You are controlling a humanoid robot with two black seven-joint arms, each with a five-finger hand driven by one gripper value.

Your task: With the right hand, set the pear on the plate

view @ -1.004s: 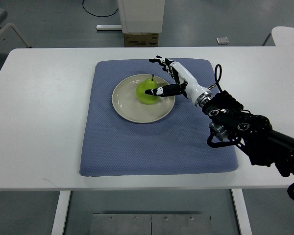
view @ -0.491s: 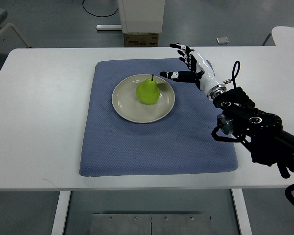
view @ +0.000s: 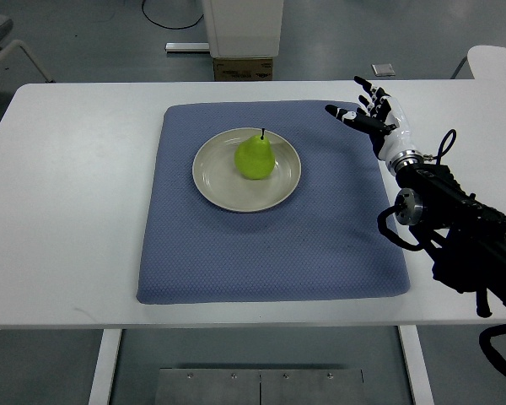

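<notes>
Pear (view: 255, 157), green with a dark stem, stands upright on the beige plate (view: 228, 187), a little toward twelve o'clock of the plate's middle. That plate rests on a blue mat (view: 270, 245) spread over the white counter (view: 67, 194). At about two o'clock from the pear, well apart from it, the right hand (view: 367, 114) hangs over the mat's far right corner, fingers spread and holding nothing. Its black arm runs off toward four o'clock.
</notes>
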